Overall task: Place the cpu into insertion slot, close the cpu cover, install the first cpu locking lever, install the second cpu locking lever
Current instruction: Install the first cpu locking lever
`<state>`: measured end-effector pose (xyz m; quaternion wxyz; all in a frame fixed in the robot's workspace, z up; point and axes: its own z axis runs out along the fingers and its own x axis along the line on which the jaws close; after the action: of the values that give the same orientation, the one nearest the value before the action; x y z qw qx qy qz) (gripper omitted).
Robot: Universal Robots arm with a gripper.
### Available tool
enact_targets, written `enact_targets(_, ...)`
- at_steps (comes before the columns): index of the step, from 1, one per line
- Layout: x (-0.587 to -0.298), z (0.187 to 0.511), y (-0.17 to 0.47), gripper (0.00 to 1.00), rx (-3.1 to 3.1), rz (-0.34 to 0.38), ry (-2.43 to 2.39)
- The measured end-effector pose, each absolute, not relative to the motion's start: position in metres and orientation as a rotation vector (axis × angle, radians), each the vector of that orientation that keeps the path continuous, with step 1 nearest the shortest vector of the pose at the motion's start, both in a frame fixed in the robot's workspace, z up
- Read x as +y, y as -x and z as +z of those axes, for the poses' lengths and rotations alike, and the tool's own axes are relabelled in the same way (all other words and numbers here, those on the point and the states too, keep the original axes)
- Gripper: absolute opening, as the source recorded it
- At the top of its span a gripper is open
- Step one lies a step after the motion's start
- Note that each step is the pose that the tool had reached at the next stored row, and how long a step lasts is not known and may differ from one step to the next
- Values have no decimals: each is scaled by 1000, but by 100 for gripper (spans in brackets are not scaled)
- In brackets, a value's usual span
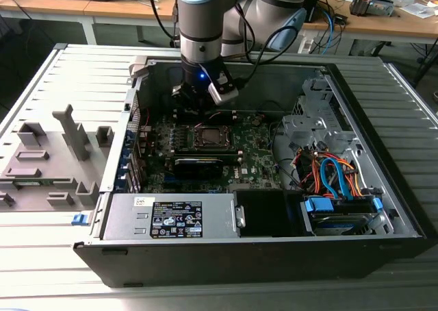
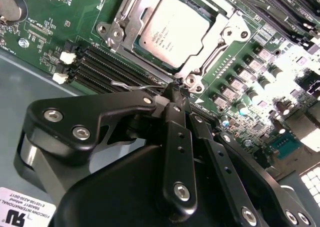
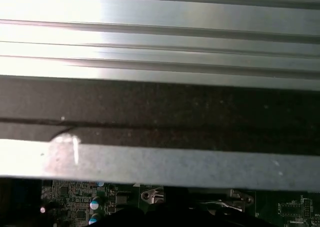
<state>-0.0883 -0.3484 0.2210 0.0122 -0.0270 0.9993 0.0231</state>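
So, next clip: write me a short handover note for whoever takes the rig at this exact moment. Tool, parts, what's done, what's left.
Tool: down inside the open computer case, its tip at the bent end of a thin wire lever beside the socket. Whether it grips the lever I cannot tell.
Chip: already seated in the socket on the green board.
Cover: the silvery frame lies down around the chip.
Done: chip placed, cover closed, judging by the second wrist view.
Left: the lever at the tool tip does not look latched yet. The state of the other lever is unclear.
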Motion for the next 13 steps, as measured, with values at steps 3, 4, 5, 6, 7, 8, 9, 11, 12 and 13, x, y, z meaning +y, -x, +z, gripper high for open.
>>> enact_targets(3, -348, 220, 88, 11, 3115, 72, 85)
enact_targets(4, -348, 220, 87, 11, 3115, 72, 85)
enact_targets(5, -348, 219, 87, 11, 3115, 72, 85)
enact_targets(6, -348, 219, 87, 11, 3115, 72, 85)
enact_targets(7, -348, 219, 86, 11, 3115, 72, 85)
enact_targets(8, -348, 218, 85, 11, 3115, 72, 85)
enact_targets(9, -348, 218, 85, 11, 3115, 72, 85)
enact_targets(11, -348, 217, 84, 11, 3115, 72, 85)
enact_targets(12, -348, 217, 83, 11, 3115, 72, 85)
enact_targets(13, -348, 216, 83, 11, 3115, 72, 85)
